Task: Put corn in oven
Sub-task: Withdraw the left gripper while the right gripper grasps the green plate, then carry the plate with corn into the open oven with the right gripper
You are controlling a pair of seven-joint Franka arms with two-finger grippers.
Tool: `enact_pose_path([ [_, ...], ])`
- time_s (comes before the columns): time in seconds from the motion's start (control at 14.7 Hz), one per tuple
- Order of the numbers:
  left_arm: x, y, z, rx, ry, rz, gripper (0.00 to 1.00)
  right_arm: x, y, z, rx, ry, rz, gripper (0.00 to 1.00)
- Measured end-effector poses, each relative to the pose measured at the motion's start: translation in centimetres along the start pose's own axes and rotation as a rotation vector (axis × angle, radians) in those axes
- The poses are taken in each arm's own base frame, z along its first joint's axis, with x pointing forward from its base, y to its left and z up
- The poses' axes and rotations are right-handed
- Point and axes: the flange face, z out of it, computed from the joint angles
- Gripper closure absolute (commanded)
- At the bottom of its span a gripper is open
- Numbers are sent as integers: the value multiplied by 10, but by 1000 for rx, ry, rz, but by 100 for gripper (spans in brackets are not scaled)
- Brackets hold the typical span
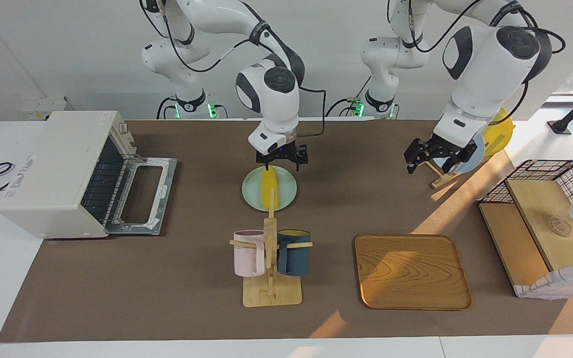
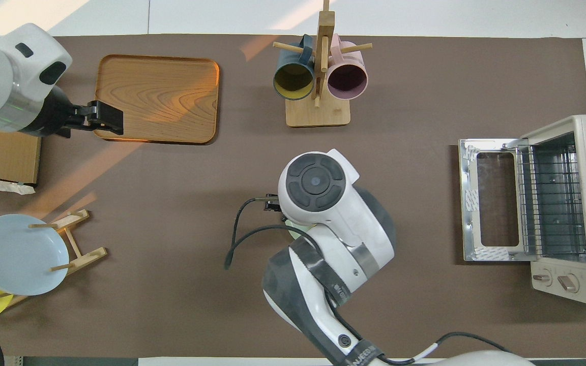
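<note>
The yellow corn (image 1: 268, 186) lies on a pale green plate (image 1: 287, 198) mid-table. My right gripper (image 1: 281, 163) hangs open in the air above the plate, not touching the corn. In the overhead view the right arm covers both corn and plate. The off-white oven (image 1: 52, 169) stands at the right arm's end of the table with its door (image 1: 142, 196) dropped open and its wire rack showing (image 2: 552, 203). Up in the air by the plate rack, my left gripper (image 1: 428, 166) is open and holds nothing; from overhead, the left gripper (image 2: 115, 118) lies over the wooden tray's edge.
A mug rack (image 1: 270, 258) with a pink and a dark blue mug stands farther from the robots than the plate. A wooden tray (image 1: 411, 271), a plate rack with blue and yellow plates (image 1: 495, 129) and a black wire basket (image 1: 545, 171) fill the left arm's end.
</note>
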Motion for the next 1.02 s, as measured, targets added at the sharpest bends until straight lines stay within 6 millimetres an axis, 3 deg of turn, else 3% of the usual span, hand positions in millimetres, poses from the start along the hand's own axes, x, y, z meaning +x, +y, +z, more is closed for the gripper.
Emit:
enact_pose_path([
  [0.14, -20, -3, -18, 17, -34, 1, 0, -13, -25, 40, -7, -9, -4, 33],
  [0.2, -29, -4, -19, 21, -58, 2, 0, -13, -27, 50, -15, -17, -6, 39],
  [0.41, -47, -6, -7, 31, -102, 5, 0, -9, -23, 56, -12, -10, 2, 46],
  [0.55, -49, -8, -2, 31, -106, 15, 0, -11, -19, 67, -5, -2, -2, 46],
  [0.61, -49, -8, -2, 30, -102, 18, 0, -14, -17, 74, 1, 3, -3, 52],
  [0.68, -48, -8, -2, 30, -100, 20, 0, -17, -16, 80, 5, 8, -6, 73],
  [0.75, -48, -8, -2, 29, -97, 22, 0, -20, -16, 85, 6, 8, -9, 100],
  [1.02, -46, -8, -3, 27, -82, 25, 0, -23, -15, 84, -31, 5, -33, 100],
])
